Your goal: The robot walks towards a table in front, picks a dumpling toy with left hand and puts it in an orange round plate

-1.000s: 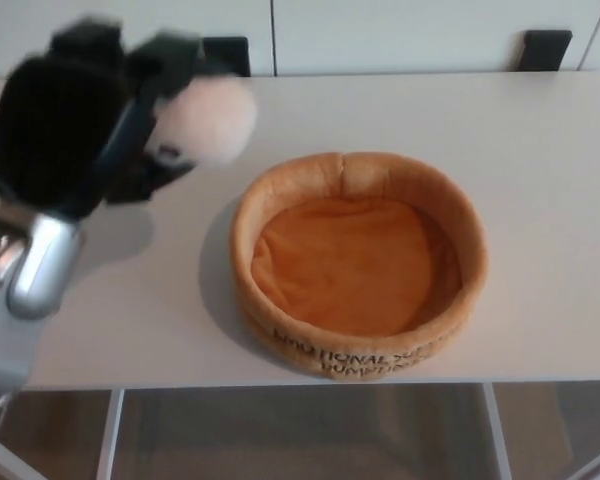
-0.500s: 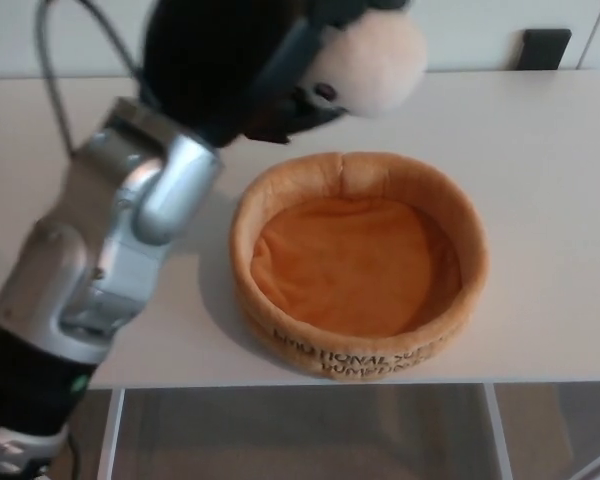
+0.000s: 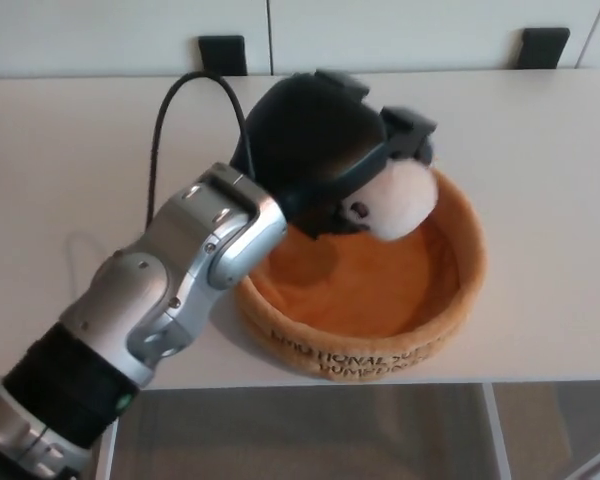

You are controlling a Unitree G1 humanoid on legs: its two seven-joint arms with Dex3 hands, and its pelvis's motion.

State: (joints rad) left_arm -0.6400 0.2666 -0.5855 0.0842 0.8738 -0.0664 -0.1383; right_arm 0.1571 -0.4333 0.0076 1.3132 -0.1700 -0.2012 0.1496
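A robot's black left hand [image 3: 325, 150], fingers closed around a pale dumpling toy [image 3: 395, 198], hangs over an orange round plate [image 3: 460, 290] on a white surface [image 3: 540, 130], hiding the plate's far-left rim and part of the toy; the right hand is out of view.

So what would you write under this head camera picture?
Left robot hand holds a dumpling toy over the orange plate on the table.
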